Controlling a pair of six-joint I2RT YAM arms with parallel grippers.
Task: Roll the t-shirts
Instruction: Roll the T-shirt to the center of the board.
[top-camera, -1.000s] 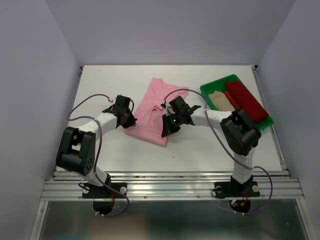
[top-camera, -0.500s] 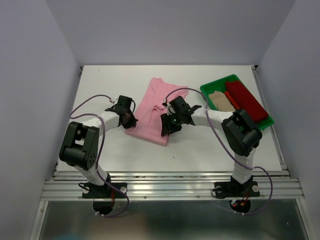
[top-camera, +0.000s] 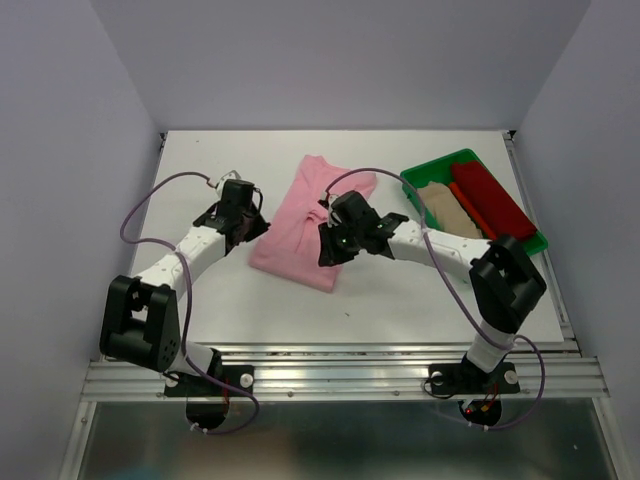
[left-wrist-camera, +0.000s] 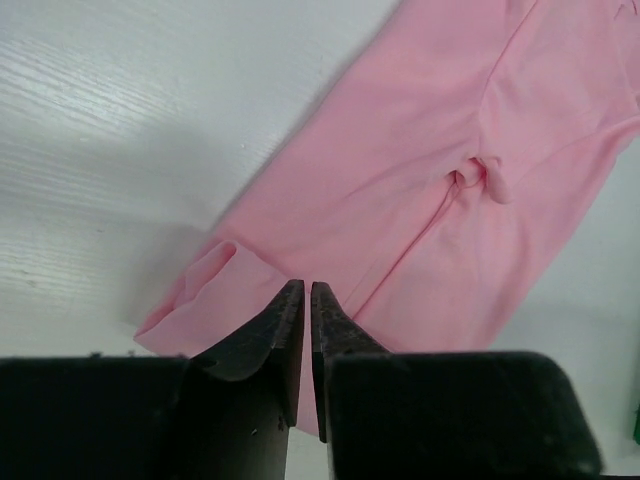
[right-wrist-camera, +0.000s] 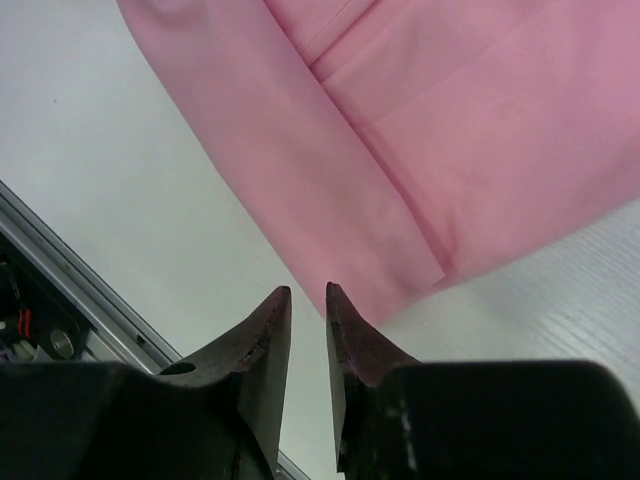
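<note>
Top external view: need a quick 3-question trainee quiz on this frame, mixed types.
1. Which surface does the pink t-shirt lie on?
2. True or false: the right gripper is clamping cloth.
3. The green tray holds: A) nothing B) a dark red t-shirt and a beige t-shirt C) a folded towel.
Key: 1 the white table; 2 false, nothing sits between the right gripper's tips; 3 B.

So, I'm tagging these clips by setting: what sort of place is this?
Probably a robotics lab test cell: a white table boxed in by plain panels, a left arm and right arm bolted to a metal rail, and a pink t-shirt laid out to practise on.
</note>
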